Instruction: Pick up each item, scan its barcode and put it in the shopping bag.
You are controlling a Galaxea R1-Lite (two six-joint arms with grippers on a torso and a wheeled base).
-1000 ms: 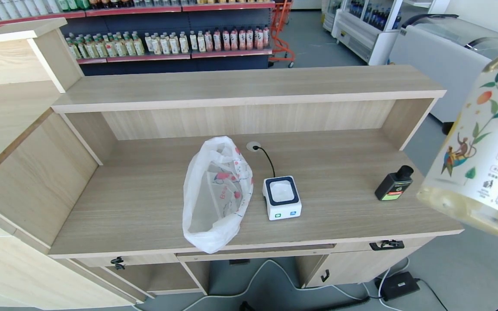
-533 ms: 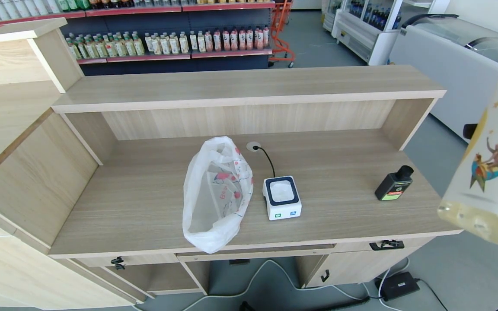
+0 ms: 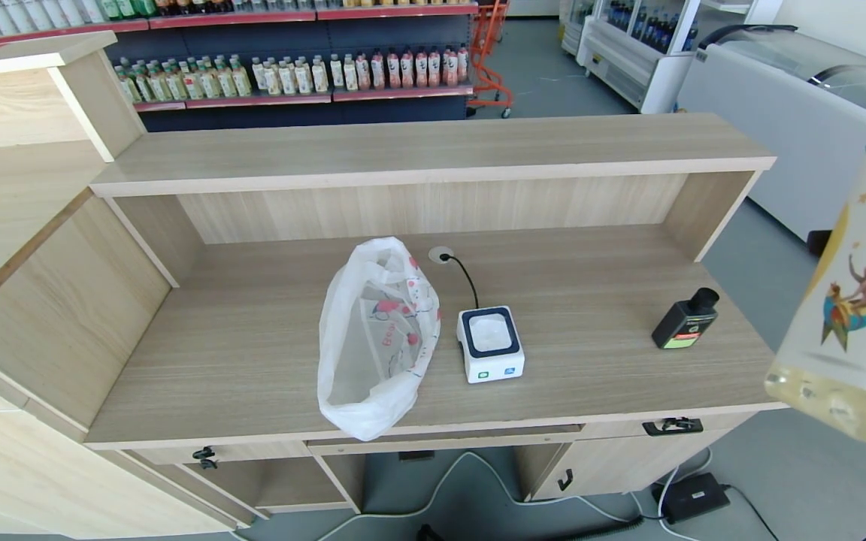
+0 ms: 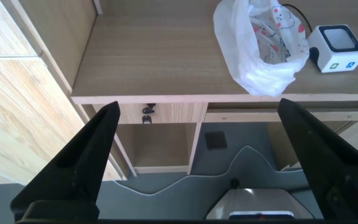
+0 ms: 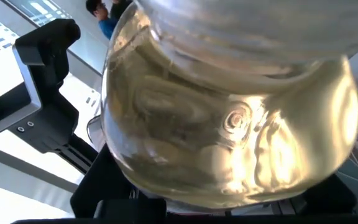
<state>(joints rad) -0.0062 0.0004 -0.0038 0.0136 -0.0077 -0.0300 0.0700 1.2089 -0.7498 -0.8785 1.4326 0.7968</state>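
R claw (image 5: 222,106) clamped on clear plastic bottle of pale-yellow drink (image 3: 854,300), held high, prob. to orient barcode toward white square scanner (image 3: 490,343). L claw (image 4: 197,106) spread wide, empty, on standby.

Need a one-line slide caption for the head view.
Drink bottle held beyond the counter's right end; shopping bag, scanner and small dark bottle on top.

A light wood-grain worktop (image 3: 598,300) was seen, backed by a matching panel and topped by a raised ledge (image 3: 433,150), with a taller wooden side unit (image 3: 19,98) set at its left. Dark handles (image 3: 672,427) were fitted below its front edge, and cables (image 3: 448,469) and a black power brick (image 3: 692,497) were laid on the grey floor (image 3: 801,481). Behind, red-edged store shelves (image 3: 290,75) lined with bottles, an orange trolley (image 3: 492,68), a glass-door cooler (image 3: 632,45) and white chest freezers (image 3: 779,98) were brightly lit.
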